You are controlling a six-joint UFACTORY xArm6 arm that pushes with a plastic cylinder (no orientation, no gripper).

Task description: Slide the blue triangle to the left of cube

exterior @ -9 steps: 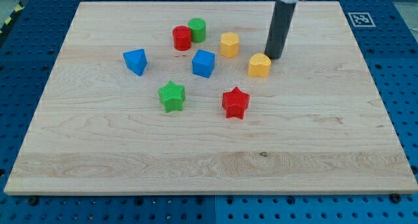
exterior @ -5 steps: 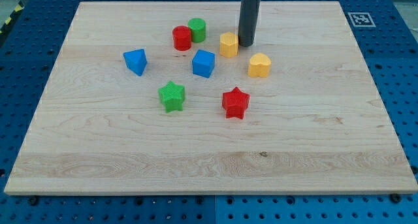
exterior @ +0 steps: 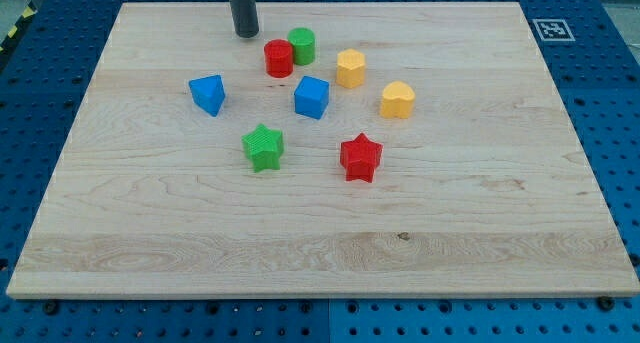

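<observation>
The blue triangle [exterior: 207, 93] lies on the wooden board [exterior: 320, 233] at the view's left of the group. The blue cube [exterior: 312, 97] sits to its right, with a clear gap between them. My tip [exterior: 245, 33] stands near the view's top, above and to the right of the blue triangle and just left of the red cylinder [exterior: 279, 58]. It touches no block.
A green cylinder [exterior: 302, 45] sits beside the red cylinder. A yellow hexagonal block [exterior: 351, 69] and a yellow heart-like block [exterior: 397, 100] lie right of the cube. A green star [exterior: 264, 147] and a red star [exterior: 361, 157] lie below.
My tip has swept leftward and toward the view's top, from beside the yellow blocks to left of the red cylinder. No block has moved.
</observation>
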